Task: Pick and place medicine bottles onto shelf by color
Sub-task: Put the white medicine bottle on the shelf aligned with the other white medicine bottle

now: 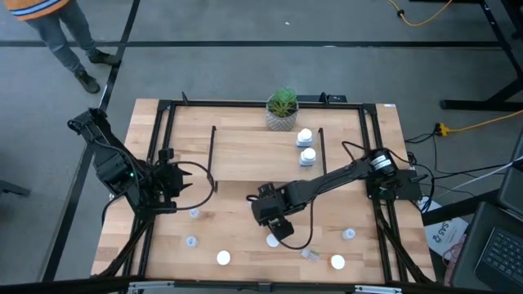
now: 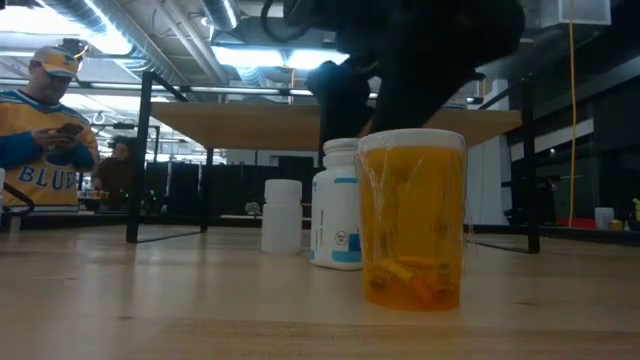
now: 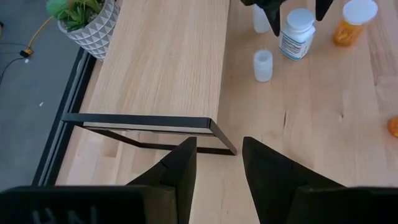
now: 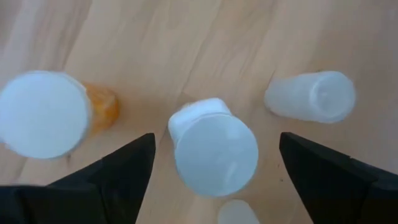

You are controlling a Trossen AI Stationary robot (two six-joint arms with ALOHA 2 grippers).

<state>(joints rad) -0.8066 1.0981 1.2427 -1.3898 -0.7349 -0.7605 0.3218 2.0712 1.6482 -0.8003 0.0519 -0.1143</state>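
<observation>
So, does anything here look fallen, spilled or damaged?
Nothing clearly stands out. The bottles under the right end effector stand upright, and two more stand on the shelf. One pale bottle may lie on its side; I cannot tell.

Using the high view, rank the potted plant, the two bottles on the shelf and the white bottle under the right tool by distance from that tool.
1. White bottle, directly under the right tool.
2. Shelf bottles, beyond it on the shelf's right end.
3. Plant, at the far edge.
</observation>
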